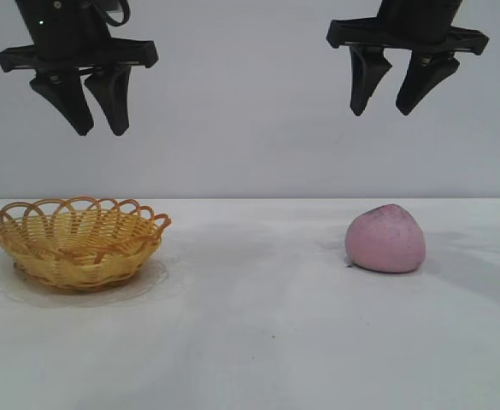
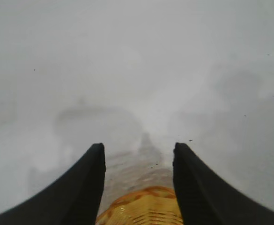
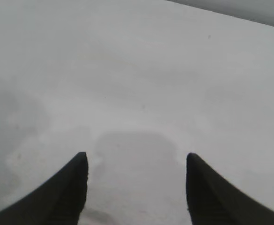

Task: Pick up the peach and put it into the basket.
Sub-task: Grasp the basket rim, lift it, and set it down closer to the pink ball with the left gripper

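Observation:
A pale pink peach with dark speckles lies on the white table at the right. The yellow-orange wicker basket with a looped rim stands at the left and holds nothing. High over the basket hangs my left gripper, open, with nothing between its black fingers; the basket's rim shows below them in the left wrist view. My right gripper hangs high above the peach, open and empty. In the right wrist view my right gripper has only bare table under it, and the peach is out of view.
The white table runs wide between basket and peach and toward the front edge. A plain grey wall stands behind. Faint shadows of the arms lie on the tabletop.

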